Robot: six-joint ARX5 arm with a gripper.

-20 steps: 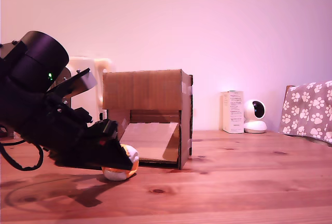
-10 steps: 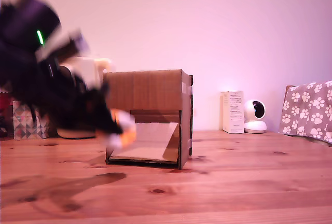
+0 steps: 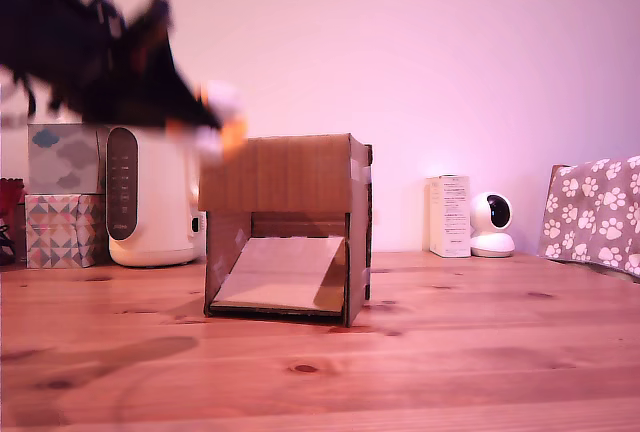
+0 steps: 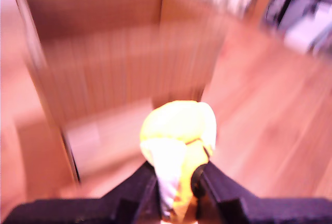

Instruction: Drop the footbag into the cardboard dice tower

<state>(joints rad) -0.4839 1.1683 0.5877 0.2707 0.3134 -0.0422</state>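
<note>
The wooden desk (image 3: 420,352) lies bare in front. On it stands the cardboard dice tower (image 3: 288,227), its ramp showing. Above its upper corner on the exterior view's left, the blurred tool (image 3: 205,117) grips the footbag (image 4: 179,141) in mid-air.

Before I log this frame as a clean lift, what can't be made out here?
- Arm and gripper, exterior view: motion-blurred, and cut off by the frame's left edge.
- Footbag panels and print: smeared in both views.
- Cardboard dice tower top: hidden, the exterior camera sits too low.
- Tower, wrist view: fine detail blurred, only the overall shape readable.
</note>
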